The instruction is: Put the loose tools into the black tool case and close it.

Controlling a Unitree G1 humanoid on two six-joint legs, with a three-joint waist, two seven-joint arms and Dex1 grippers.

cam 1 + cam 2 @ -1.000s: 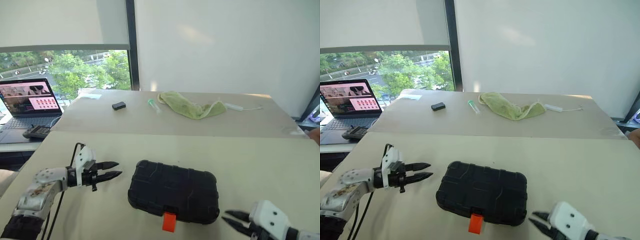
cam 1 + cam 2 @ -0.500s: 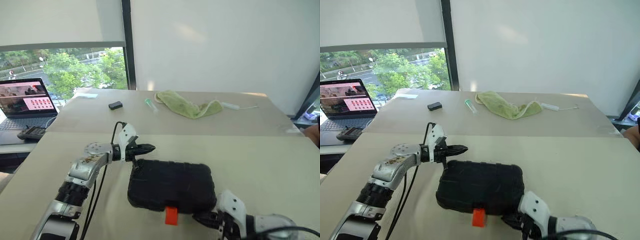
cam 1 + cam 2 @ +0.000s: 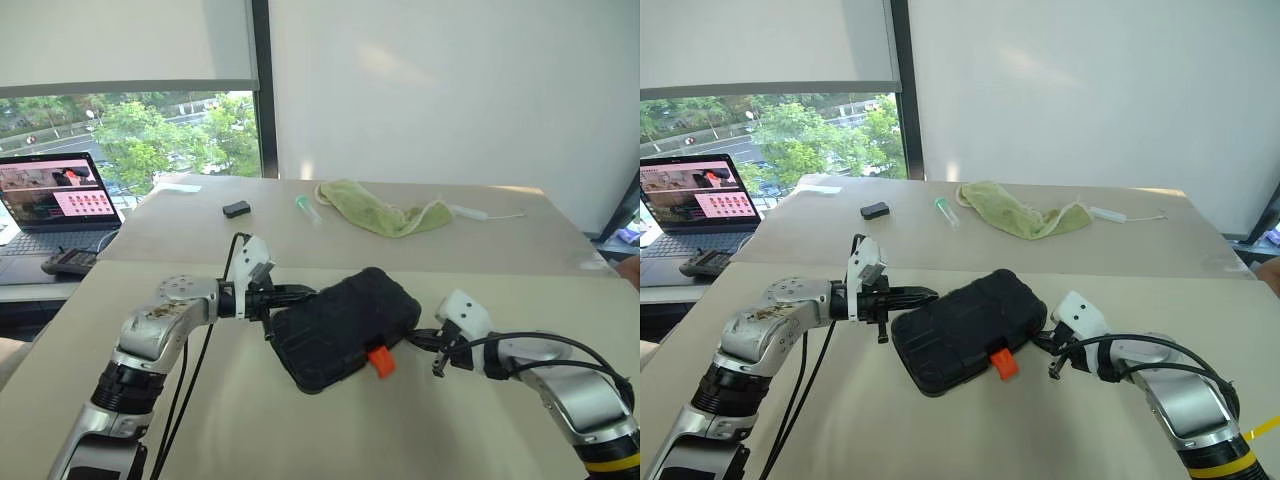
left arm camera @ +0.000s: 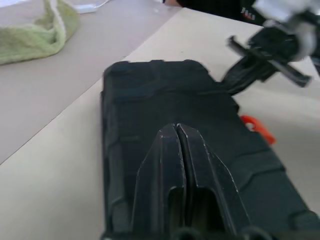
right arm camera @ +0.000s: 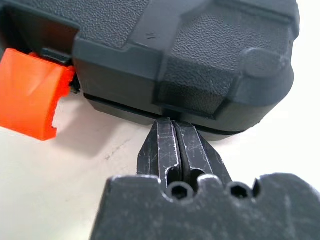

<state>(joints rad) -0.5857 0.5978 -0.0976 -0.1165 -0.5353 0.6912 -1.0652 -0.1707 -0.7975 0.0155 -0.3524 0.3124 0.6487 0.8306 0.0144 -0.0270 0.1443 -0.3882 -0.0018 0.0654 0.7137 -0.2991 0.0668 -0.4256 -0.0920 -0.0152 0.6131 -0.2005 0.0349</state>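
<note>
The black tool case (image 3: pixel 343 326) is lying shut on the near beige table (image 3: pixel 300 430), turned at an angle so that one corner is pointing away toward the far table, with its small orange latch (image 3: pixel 379 361) facing the near edge. The left gripper (image 3: pixel 300 293) is reaching in level from the left side, its two black fingers (image 4: pixel 175 170) pressed together with no gap between them and their tips lying over the case's textured lid near its left end. The right gripper (image 3: pixel 418 338) is coming in from the right side, its fingers (image 5: pixel 176 145) likewise closed flat against each other and gripping nothing, their tips sitting at the seam along the case's front edge, just beside the latch.

Beyond the case, a second table (image 3: pixel 520 250) is carrying a crumpled green cloth (image 3: pixel 380 212), a small black block (image 3: pixel 237 210), a small clear tube with a green cap (image 3: pixel 305 208) and a thin white object (image 3: pixel 470 213) near the cloth. At the far left, an open laptop (image 3: pixel 55 205) is sitting before a window (image 3: pixel 140 130) looking out on trees.
</note>
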